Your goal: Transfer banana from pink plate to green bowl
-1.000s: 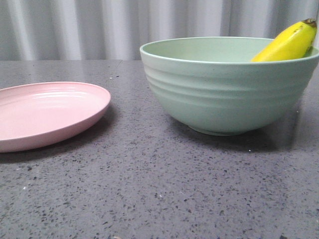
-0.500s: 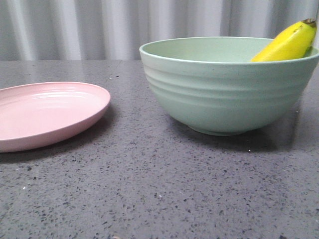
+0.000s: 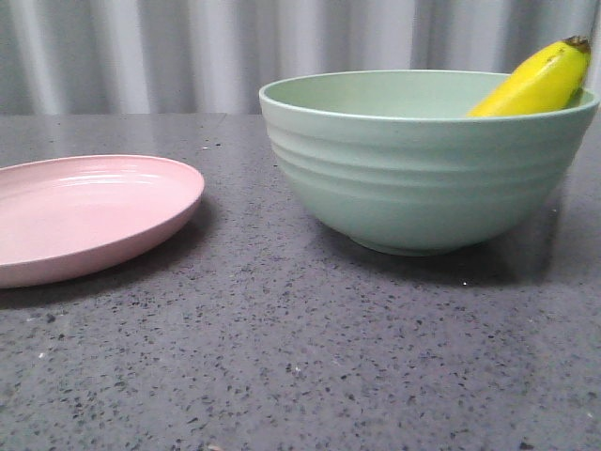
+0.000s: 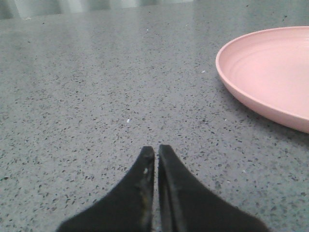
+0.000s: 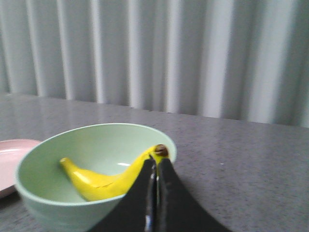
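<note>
**One banana, resting in the bowl**

I see the banana point(image 5: 104, 181) lying inside the green bowl point(image 3: 423, 178), stem tip against the rim. My right gripper point(image 5: 156, 166) hangs clenched and holding nothing, just beside that tip. My left gripper point(image 4: 155, 155), also clenched, hovers over the speckled table point(image 3: 310, 357) near the pink plate point(image 3: 89, 221).

The banana point(image 3: 533, 83), glossy bright yellow with a dark stem tip, lies curved inside the green bowl point(image 3: 423, 174), its stem end leaning on the rim and poking above it. The bowl is deep, pale mint, ridged around its outer wall, and stands upright on the desk. The pink plate point(image 3: 89, 216), shallow and pale, sits apart to the bowl's left, apparently bare.
</note>
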Available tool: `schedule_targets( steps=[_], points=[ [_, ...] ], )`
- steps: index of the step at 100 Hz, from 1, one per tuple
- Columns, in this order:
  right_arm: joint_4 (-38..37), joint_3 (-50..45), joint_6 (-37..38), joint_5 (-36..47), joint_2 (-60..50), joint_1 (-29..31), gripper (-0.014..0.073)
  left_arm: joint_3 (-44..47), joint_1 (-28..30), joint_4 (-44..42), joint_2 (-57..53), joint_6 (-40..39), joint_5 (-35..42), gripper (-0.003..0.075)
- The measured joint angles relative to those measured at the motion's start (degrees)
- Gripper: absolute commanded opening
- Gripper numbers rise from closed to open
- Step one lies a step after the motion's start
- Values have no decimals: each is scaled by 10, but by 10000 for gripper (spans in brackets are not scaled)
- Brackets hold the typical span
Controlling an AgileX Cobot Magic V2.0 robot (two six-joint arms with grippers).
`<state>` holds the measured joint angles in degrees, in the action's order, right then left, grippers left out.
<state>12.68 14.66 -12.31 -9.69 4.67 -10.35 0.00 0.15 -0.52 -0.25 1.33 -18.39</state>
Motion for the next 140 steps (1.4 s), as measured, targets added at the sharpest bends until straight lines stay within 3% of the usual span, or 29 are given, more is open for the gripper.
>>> schedule_targets(
  steps=[13,30,51,94,140],
  points=[
    [-62,-43,86,44,0,72,-64,0,0,0,0,0,0,-20],
    [-98,-100,129,105,-3,157,-64,0,0,0,0,0,0,-20],
    [-145,-154,165,111,-49,205,-64,0,0,0,0,0,0,-20],
    [-165,-154,171,-84,-52,216,-64,0,0,1,0,0,0,-20],
    [-165,-153,168,-89,-53,216,-64,0,0,1,0,0,0,-20]
  ],
)
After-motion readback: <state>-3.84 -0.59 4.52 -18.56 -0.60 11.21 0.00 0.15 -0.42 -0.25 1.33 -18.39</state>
